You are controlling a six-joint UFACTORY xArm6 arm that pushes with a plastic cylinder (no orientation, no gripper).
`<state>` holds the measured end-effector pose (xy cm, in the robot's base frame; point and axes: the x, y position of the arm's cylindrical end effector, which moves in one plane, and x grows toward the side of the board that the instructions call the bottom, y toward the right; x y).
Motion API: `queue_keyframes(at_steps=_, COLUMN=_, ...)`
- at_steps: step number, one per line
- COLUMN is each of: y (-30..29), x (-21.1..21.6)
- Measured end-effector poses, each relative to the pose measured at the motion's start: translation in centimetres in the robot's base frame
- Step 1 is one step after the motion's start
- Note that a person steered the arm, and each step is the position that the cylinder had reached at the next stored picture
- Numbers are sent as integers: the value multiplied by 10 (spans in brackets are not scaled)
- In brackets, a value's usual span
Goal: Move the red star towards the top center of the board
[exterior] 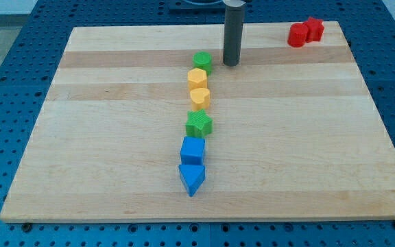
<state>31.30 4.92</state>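
Observation:
Two red blocks sit touching at the board's top right corner: one [314, 28] nearer the corner with a notched, star-like outline, the other [297, 35] rounder, to its left. My tip [231, 64] stands on the board near the top centre, just right of a green cylinder [201, 62] and not touching it. The red blocks lie well to the right of my tip.
A column of blocks runs down the board's middle: green cylinder, yellow hexagon [197, 77], a second yellow block [199, 98], green star [199, 124], blue cube [193, 150], blue triangle [192, 178]. The wooden board [101, 137] lies on a blue pegboard table.

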Motion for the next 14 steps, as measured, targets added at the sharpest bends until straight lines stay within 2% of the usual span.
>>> queue_keyframes(at_steps=6, y=-30, x=4)
queue_keyframes(at_steps=7, y=-4, x=4)
queue_keyframes(at_steps=9, y=112, x=-3)
queue_keyframes(at_steps=11, y=196, x=-39)
queue_keyframes(at_steps=12, y=220, x=-50)
queue_keyframes(at_steps=14, y=219, x=-80)
